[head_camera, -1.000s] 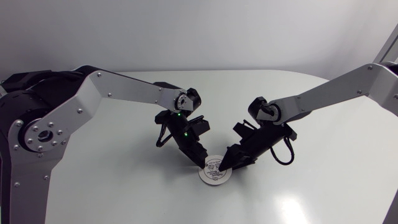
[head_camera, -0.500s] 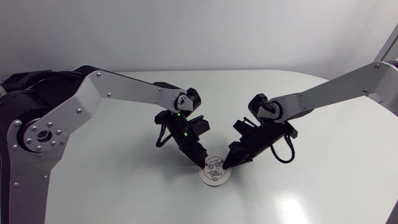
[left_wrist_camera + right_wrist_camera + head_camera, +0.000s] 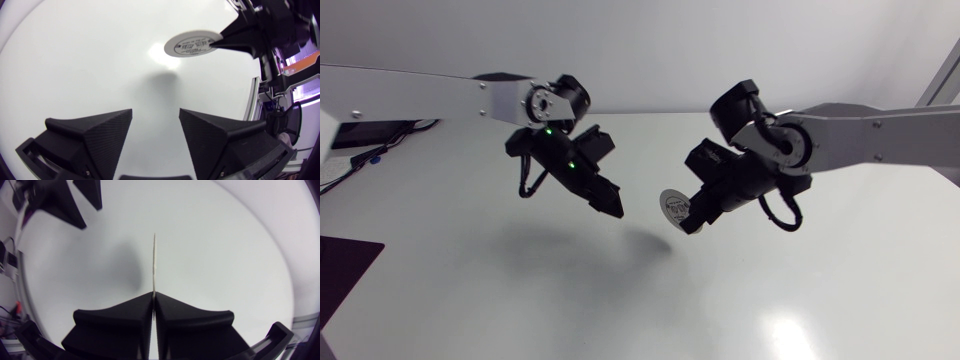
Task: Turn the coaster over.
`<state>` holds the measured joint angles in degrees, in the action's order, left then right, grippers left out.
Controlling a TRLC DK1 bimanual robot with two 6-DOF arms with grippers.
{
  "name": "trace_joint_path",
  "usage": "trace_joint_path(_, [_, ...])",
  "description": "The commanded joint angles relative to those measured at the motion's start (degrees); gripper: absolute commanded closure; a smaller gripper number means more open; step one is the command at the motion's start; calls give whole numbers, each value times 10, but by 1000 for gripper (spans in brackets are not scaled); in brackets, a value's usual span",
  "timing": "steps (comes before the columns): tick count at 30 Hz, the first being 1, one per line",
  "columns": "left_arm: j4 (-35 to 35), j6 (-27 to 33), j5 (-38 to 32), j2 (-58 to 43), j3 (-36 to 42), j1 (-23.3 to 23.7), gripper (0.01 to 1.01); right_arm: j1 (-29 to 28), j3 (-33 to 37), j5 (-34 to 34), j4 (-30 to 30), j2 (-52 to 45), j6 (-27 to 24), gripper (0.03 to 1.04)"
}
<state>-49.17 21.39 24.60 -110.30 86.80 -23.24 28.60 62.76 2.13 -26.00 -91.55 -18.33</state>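
Note:
The coaster [image 3: 673, 206], a thin white disc with dark print on one face, hangs in the air above the table, tilted up on edge. My right gripper [image 3: 689, 217] is shut on its rim. In the right wrist view the coaster [image 3: 154, 262] shows edge-on, sticking out ahead of the pinched fingers of the right gripper [image 3: 154, 298]. My left gripper [image 3: 612, 207] hovers a short way to the left of the coaster, apart from it, open and holding nothing. The left wrist view shows the open left gripper [image 3: 155, 126] well short of the coaster [image 3: 191, 44], its printed face toward the camera.
The white table [image 3: 520, 290] lies below both grippers, with a soft shadow [image 3: 645, 243] under the coaster. No other objects stand on it in view.
The left gripper let go of the coaster, opened and drew back up to the left. The right gripper shut on the coaster's rim and lifted it off the table.

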Motion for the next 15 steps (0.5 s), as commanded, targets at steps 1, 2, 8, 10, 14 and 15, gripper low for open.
trace_joint_path(1, [5,-20,-5,25,-31,21,123,59,-63,-94,60,3,-71,1016])
trace_joint_path(2, [8,-21,-7,30,-36,26,84,76,-74,-102,75,0,-89,1016])
trace_joint_path(8, [11,-24,-11,42,-60,42,52,159,-129,-230,220,-50,-206,1016])
trace_joint_path(10, [12,-27,-13,47,-66,46,52,184,-146,-261,273,-65,-251,1016])
trace_joint_path(14, [10,-26,-17,56,-72,47,51,216,-159,-298,322,-75,-307,1011])
trace_joint_path(15, [9,-26,-19,56,-74,48,51,225,-161,-303,323,-76,-310,1007])
